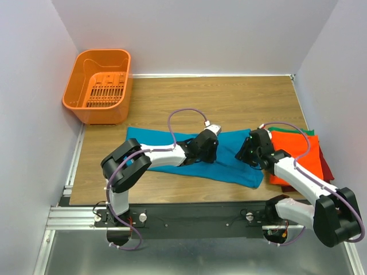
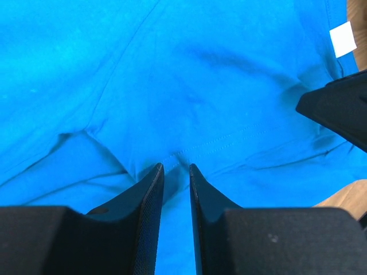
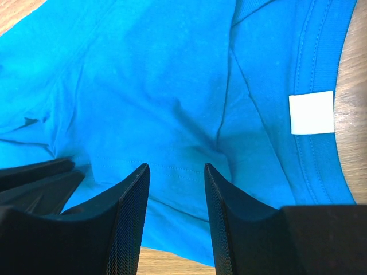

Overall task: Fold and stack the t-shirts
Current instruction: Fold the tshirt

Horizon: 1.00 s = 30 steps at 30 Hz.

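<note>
The teal-blue t-shirt (image 1: pixel 229 166) lies spread across the middle of the wooden table (image 1: pixel 229 97); it fills the left wrist view (image 2: pixel 172 74) and the right wrist view (image 3: pixel 143 74). Its white neck tag (image 3: pixel 311 112) sits at the collar and also shows in the left wrist view (image 2: pixel 343 39). My left gripper (image 1: pixel 213 156) (image 2: pixel 176 166) is down on the shirt's middle, jaws nearly together over a fold at a seam. My right gripper (image 1: pixel 243 153) (image 3: pixel 176 166) is open just above the shirt near its collar. Orange (image 1: pixel 295 154), green (image 1: pixel 292 130) and dark red (image 1: pixel 327 169) shirts are stacked at the right.
An orange slotted basket (image 1: pixel 97 86) stands at the far left corner. The two grippers are close together; the right gripper's finger (image 2: pixel 338 109) shows in the left wrist view. Walls enclose the table on the left, back and right.
</note>
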Each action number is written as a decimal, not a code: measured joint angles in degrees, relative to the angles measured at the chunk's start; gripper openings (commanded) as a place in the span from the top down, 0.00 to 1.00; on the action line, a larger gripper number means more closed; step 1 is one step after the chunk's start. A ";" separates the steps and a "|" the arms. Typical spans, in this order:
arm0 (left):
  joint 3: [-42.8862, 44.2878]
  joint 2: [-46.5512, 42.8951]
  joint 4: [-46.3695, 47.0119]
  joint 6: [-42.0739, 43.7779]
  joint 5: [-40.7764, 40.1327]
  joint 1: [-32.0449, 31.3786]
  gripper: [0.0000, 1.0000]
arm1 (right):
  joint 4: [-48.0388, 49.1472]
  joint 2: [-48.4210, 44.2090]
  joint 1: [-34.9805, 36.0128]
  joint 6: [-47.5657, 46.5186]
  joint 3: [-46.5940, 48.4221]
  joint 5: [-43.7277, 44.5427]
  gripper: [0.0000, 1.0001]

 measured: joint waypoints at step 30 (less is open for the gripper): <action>-12.87 -10.84 -6.14 -7.96 -9.38 3.06 0.72 | 3.63 34.56 -1.90 2.12 24.74 4.70 0.49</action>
